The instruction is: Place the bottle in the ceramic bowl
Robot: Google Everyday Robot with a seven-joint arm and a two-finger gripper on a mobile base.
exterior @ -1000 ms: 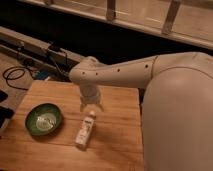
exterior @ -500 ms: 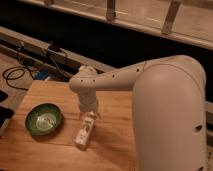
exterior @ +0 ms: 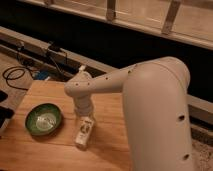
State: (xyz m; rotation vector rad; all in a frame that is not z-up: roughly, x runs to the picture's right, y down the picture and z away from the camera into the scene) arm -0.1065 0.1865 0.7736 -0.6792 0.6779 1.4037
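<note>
The bottle (exterior: pixel 84 132) is small, slim and white with a pale greenish label. It lies on the wooden table (exterior: pixel 50 150), its length running toward me. The ceramic bowl (exterior: pixel 44 119) has a dark green rim and a shiny pale centre and sits just left of the bottle, a short gap away. My gripper (exterior: pixel 85 118) hangs from the white arm straight down over the bottle's far end. The wrist hides the fingers.
My large white arm (exterior: pixel 155 110) fills the right half of the view and covers the table's right side. Black cables (exterior: pixel 20 75) lie on the floor beyond the table's far left edge. A dark rail runs behind the table.
The arm has swung left and lowered. The gripper has come down to just above the far end of the bottle. The bottle and the bowl have not moved.
</note>
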